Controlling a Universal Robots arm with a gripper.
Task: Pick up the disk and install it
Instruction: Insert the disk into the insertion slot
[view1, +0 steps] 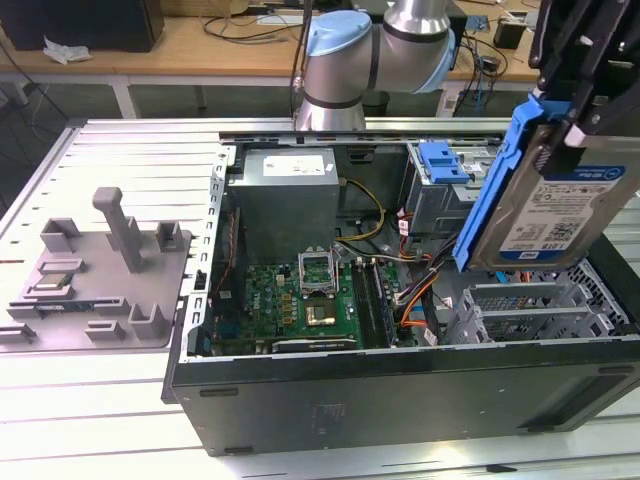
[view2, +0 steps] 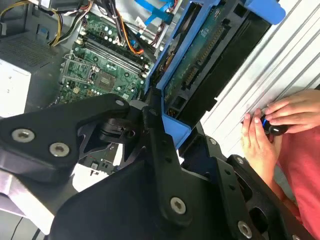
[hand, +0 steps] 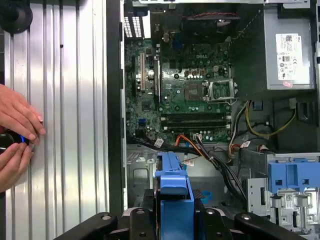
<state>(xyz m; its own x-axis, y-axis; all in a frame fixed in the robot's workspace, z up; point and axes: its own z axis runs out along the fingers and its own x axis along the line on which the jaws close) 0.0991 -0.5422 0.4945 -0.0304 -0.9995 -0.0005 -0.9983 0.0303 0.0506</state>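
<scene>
The disk (view1: 548, 205), a silver drive with a white-and-blue label in a blue carrier rail, hangs tilted above the right end of the open computer case (view1: 400, 385) in the exterior view. My gripper (view1: 568, 125) is shut on its upper part. The second wrist view has the disk (view2: 200, 65) edge-on with its connector side showing, clamped by my gripper (view2: 160, 127). In the first wrist view the disk's blue rail (hand: 172, 187) rises from my gripper (hand: 172, 217), over the case floor near the metal drive cage.
Inside the case lie a green motherboard (view1: 310, 300), a grey power supply (view1: 290, 190), loose cables and a blue bracket (view1: 445, 162) on the drive bay. A grey fixture (view1: 100, 270) stands on the ribbed table at the exterior view's left. A person's hands (hand: 17, 132) rest beside the case.
</scene>
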